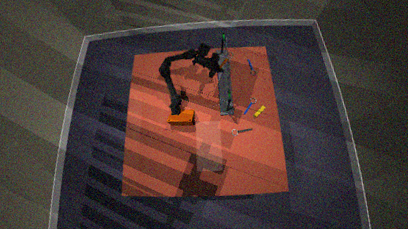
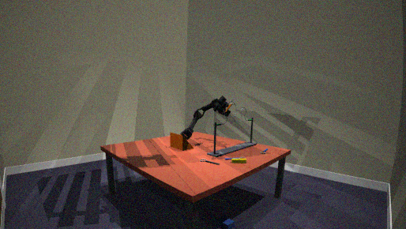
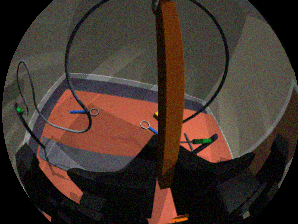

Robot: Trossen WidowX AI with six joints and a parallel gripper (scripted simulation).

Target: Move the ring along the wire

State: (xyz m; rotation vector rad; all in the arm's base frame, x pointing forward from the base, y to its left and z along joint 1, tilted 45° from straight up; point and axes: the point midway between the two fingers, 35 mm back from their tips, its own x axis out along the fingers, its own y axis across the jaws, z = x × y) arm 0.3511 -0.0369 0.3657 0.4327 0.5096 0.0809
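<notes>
The red-orange table [image 1: 156,177] [image 2: 189,174] [image 3: 120,137] carries the WidowX arm [image 1: 168,81] [image 2: 197,114], reaching out over the grey base plate [image 1: 224,86] [image 2: 233,149] [image 3: 95,161]. The near post [image 1: 230,104] [image 2: 215,138] and far post [image 1: 223,43] [image 2: 252,130] stand at its ends; the wire [image 2: 242,108] [image 3: 227,60] bends high between them. My gripper [image 1: 218,66] [image 2: 227,110] [image 3: 158,139] is narrow, clamped on the orange handle [image 1: 224,62] [image 2: 228,107] [image 3: 171,75]. The ring [image 2: 233,101] [image 3: 155,6] is up at the handle's far end, between the posts and well above the plate. It's tiny in the exterior view and cropped in wrist, so I can't swear to its gap from the wire. I'd treat handle and ring as light and stiff: no sag, but any wrist twist gets levered out to the ring. Flat handle sides should suit the pads; slip looks like a small risk, pivoting a bigger one. Best hold is low on the handle, as I have it, fingers well off the grey wire. I'd keep the squeeze, go slow, and turn the ring square to each bend.
</notes>
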